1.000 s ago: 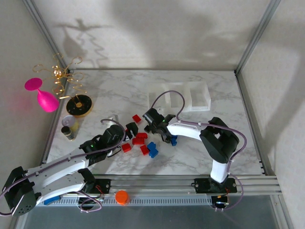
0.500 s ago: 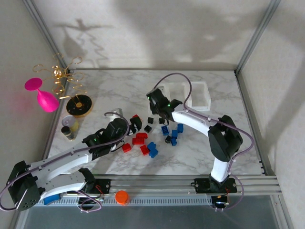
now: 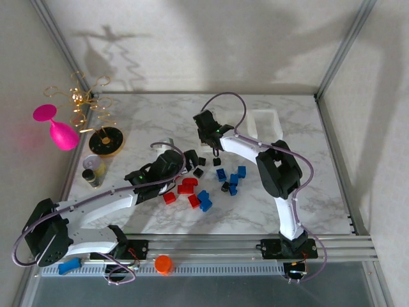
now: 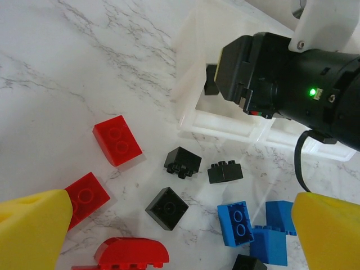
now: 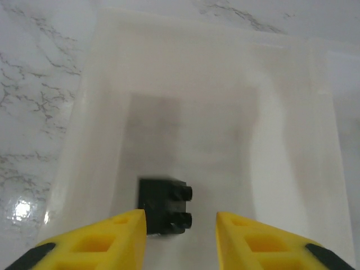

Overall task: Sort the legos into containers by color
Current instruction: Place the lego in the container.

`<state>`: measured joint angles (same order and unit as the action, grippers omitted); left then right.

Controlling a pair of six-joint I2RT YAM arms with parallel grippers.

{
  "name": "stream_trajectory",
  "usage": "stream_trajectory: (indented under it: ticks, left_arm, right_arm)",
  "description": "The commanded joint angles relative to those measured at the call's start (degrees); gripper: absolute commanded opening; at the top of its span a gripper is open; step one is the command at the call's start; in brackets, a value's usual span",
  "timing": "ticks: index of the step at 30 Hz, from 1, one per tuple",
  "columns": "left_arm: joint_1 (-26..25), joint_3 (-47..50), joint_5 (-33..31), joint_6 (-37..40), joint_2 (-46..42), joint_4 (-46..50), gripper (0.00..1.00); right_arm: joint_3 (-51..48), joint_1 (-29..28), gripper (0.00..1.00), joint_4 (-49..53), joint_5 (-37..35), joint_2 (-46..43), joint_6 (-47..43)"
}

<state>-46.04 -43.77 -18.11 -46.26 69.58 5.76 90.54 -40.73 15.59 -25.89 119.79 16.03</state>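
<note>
Red legos [image 3: 186, 188], blue legos [image 3: 204, 200] and black legos [image 3: 198, 172] lie scattered mid-table. My right gripper [image 3: 208, 130] hangs over the left end of the white containers [image 3: 268, 115]. In the right wrist view its jaws [image 5: 180, 219] are open. A black lego [image 5: 163, 205] sits against the left finger, with a gap to the right one, over the bin floor [image 5: 292, 112]. My left gripper [image 3: 187, 161] is wide open [image 4: 183, 197] above a black lego [image 4: 166, 208], with red legos [image 4: 117, 140] to its left and blue legos [image 4: 237, 224] to its right.
A pink goblet [image 3: 54, 128], a gold wire stand [image 3: 86, 102], a black and gold disc [image 3: 105, 141] and a small cup [image 3: 92, 163] crowd the left edge. An orange cap [image 3: 163, 263] and a blue clip [image 3: 67, 265] lie by the front rail.
My right gripper carried a black lego from the pile to the left bin and opened its jaws. My left arm reached right, over the pile.
</note>
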Motion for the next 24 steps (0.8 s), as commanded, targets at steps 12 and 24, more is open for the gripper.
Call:
stream_trajectory:
  ticks: [12,24]
  left_arm:
    - [-0.36,-1.94,1.51,1.78,-1.71,1.6,1.0]
    - [-1.36,5.78,3.22,-3.13,-10.24,0.56,1.0]
  right_arm:
    - [-5.7,0.53,0.5,-0.04,4.13,-12.03,1.32]
    - [-24.42,0.48,0.6,-0.66,12.84,-27.34,6.07]
